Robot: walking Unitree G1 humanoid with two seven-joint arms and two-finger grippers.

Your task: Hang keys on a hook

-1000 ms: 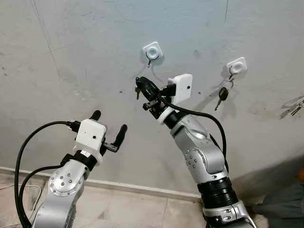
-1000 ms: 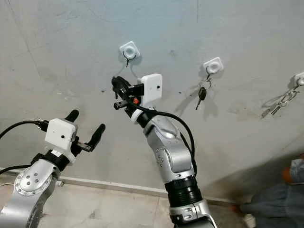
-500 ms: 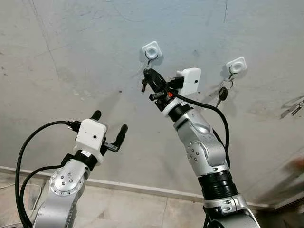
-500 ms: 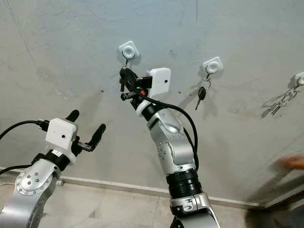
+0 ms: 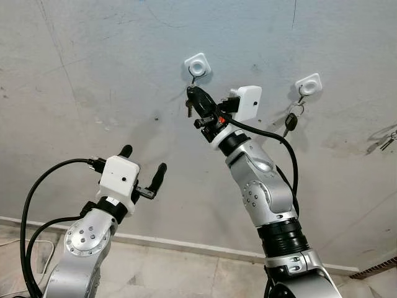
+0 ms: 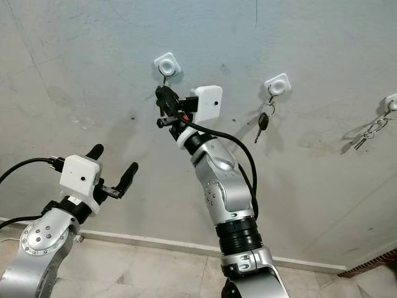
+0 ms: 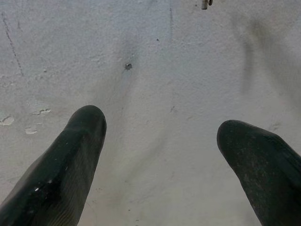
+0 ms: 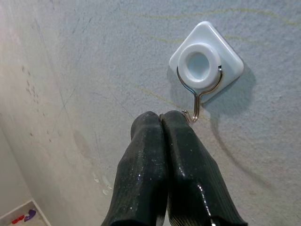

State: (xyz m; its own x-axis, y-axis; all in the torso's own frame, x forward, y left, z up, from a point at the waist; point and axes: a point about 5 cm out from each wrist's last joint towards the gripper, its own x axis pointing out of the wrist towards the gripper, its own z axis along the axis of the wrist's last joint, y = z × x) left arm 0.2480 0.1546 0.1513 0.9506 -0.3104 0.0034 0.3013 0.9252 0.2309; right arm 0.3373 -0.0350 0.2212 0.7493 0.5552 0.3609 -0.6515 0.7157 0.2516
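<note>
A white square wall hook with a bent wire prong is stuck on the grey wall. My right gripper is raised just below it, shut on the keys, and a small key dangles under the fingers. In the right wrist view the closed fingertips almost touch the tip of the wire prong under the white pad. My left gripper is held lower and to the left, open and empty, facing bare wall.
A second white hook to the right carries a black-headed key on a ring. Further right a third hook holds more keys. A skirting strip and tiled floor lie below.
My right gripper has edged slightly up and rightward with the keys, from a little below the hook to just under its prong. A person's shape at the lower right has gone. The left arm is still.
</note>
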